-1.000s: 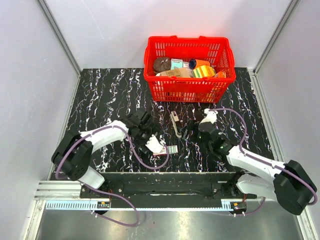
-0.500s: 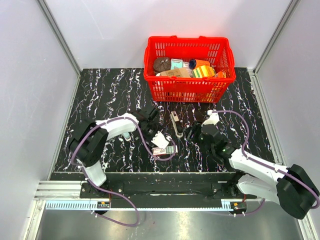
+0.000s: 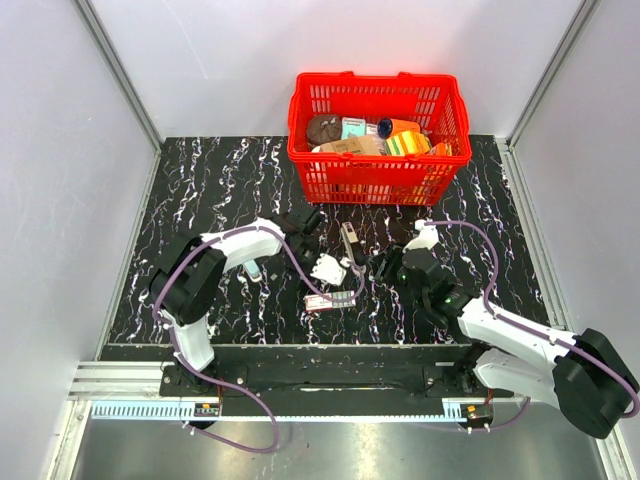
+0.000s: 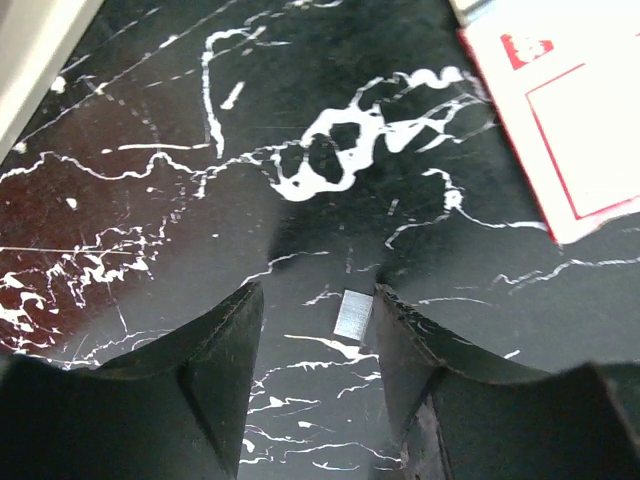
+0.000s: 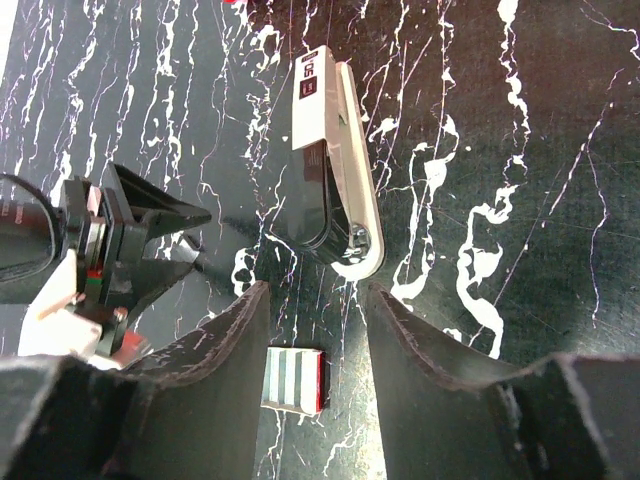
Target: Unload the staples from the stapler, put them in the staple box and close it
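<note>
On the desk (image 3: 200, 200), the left end effector (image 4: 315, 300) stands released, its fingers either side of a tiny silvery piece (image 4: 352, 315), with a flat red-and-white box (image 4: 570, 120) near. The right end effector (image 5: 315, 295) is released too, a small striped box (image 5: 293, 380) lying clear of its fingers. Just beyond lies the stapler (image 5: 335, 165), short of the red basket (image 3: 378, 180)
</note>
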You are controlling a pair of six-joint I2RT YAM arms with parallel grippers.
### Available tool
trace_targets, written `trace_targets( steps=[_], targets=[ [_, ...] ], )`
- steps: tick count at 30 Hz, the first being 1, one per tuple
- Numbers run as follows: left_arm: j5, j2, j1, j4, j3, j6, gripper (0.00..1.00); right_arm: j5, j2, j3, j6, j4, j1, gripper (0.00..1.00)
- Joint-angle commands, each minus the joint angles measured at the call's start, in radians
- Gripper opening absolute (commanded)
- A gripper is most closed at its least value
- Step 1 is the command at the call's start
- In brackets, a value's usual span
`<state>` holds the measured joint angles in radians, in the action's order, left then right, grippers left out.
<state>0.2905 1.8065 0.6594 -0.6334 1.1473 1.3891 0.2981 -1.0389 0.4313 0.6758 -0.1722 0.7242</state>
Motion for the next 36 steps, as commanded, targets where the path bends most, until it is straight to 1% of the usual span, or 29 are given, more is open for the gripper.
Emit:
trace_targets(
  steps=[1,6,11,15,17,19,22,30,36],
  targets=[
    [-0.01,0.043,-0.004,0.029,0.057,-0.105,0.52,0.021,0.013,-0.003,-0.002,-0.052,-0.006,0.48],
    [-0.016,0.077,-0.007,0.05,0.092,-0.169,0.51,0.018,0.01,-0.003,-0.005,-0.053,-0.005,0.47],
    [-0.007,0.077,-0.01,0.051,0.138,-0.232,0.5,0.013,0.005,-0.002,-0.005,-0.055,-0.005,0.47],
    [0.041,0.076,-0.023,-0.069,0.227,-0.269,0.51,0.01,0.008,-0.002,-0.005,-0.056,-0.006,0.46],
    [0.053,0.06,-0.026,-0.097,0.236,-0.272,0.54,0.01,0.007,-0.003,-0.007,-0.056,-0.005,0.46],
    [0.065,0.042,-0.027,-0.114,0.236,-0.289,0.58,0.012,0.007,-0.003,-0.007,-0.056,-0.006,0.46],
    [0.068,0.031,-0.027,-0.129,0.212,-0.314,0.6,0.007,0.008,-0.003,-0.007,-0.056,-0.005,0.46],
    [0.047,0.014,-0.026,-0.072,0.117,-0.363,0.61,0.006,0.013,-0.006,-0.007,-0.059,-0.005,0.45],
    [0.019,0.042,-0.024,-0.058,0.127,-0.4,0.6,0.004,0.013,-0.008,-0.007,-0.062,-0.005,0.45]
  ],
)
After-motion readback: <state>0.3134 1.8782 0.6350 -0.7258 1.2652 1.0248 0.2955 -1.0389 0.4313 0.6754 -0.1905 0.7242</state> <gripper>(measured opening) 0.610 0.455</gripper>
